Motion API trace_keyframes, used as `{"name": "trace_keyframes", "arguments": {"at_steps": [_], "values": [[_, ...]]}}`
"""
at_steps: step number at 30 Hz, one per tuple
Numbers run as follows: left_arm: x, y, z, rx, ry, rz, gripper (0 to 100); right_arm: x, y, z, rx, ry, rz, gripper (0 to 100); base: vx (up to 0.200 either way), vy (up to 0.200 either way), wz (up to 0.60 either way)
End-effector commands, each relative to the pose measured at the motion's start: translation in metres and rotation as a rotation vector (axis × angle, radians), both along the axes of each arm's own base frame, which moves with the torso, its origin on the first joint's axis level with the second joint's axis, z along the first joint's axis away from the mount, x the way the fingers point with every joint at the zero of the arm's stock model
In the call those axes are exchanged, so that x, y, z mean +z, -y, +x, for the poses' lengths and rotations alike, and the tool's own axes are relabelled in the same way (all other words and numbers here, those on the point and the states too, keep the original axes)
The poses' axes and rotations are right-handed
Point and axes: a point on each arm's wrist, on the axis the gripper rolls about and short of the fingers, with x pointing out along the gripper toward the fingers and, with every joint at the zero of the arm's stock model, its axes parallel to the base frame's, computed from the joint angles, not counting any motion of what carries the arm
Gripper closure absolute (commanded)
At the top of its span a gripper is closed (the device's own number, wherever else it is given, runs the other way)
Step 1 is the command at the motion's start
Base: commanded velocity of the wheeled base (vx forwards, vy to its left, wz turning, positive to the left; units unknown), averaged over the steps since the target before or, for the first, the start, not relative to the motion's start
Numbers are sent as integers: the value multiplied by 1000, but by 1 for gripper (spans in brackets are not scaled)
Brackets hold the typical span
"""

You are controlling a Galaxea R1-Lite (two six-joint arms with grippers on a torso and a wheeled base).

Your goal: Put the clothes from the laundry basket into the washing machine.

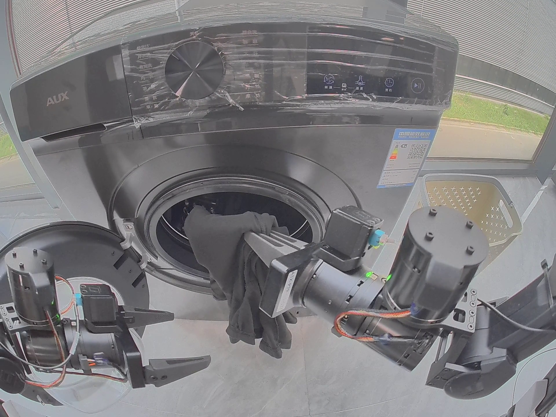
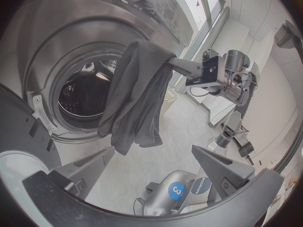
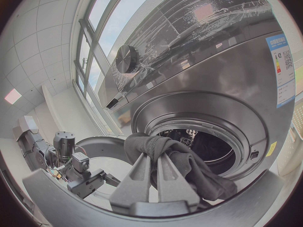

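A dark grey garment (image 1: 231,262) hangs in long folds from my right gripper (image 1: 252,238), which is shut on its upper part. It hangs right in front of the washing machine's round drum opening (image 1: 174,233), its lower end dangling below the rim. In the left wrist view the garment (image 2: 139,95) drapes from the right gripper (image 2: 172,63) before the drum (image 2: 79,95). The right wrist view has the right gripper (image 3: 154,156) pinching the cloth (image 3: 189,167). Low beside the open door, my left gripper (image 1: 191,340) stands open, holding nothing. The beige laundry basket (image 1: 509,215) sits to the machine's right.
The machine's round door (image 1: 75,250) is swung open to the left, just behind my left arm. Bare grey floor (image 1: 324,377) lies below the hanging garment. Window glass runs behind and beside the machine.
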Motion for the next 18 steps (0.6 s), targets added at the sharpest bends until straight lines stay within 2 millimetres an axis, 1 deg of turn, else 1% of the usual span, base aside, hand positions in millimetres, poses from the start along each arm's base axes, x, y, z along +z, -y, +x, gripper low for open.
{"name": "trace_keyframes", "arguments": {"at_steps": [1, 3, 4, 5, 6, 7, 9, 10, 18], "values": [[-10, 8, 15, -9, -58, 27, 0, 2, 0, -1, 4, 6, 10, 100, 0, 0, 0], [-13, 14, 23, -18, -77, 33, 0, 3, 0, -1, 2, 6, 10, 100, 0, 0, 0], [-13, 14, 23, -18, -77, 33, 0, 3, 0, -1, 2, 6, 10, 100, 0, 0, 0], [-14, 20, 27, -39, -82, 34, 0, 2, 0, 0, 1, 5, 9, 100, 0, 0, 0], [-14, 20, 27, -39, -82, 34, 0, 2, 0, 0, 1, 5, 9, 100, 0, 0, 0], [-16, 26, 31, -52, -79, 32, 0, 1, 0, 0, 1, 4, 8, 100, 0, 0, 0], [-17, 29, 33, -57, -76, 32, 0, 1, -1, 0, 4, 6, 10, 100, 0, 0, 0], [-21, 34, 38, -66, -79, 34, 0, 1, -2, -1, 7, 6, 10, 100, 0, 0, 0], [-36, 46, 59, -64, -90, 33, 0, 0, -4, -2, 11, 4, 10, 100, 0, 0, 0]]}}
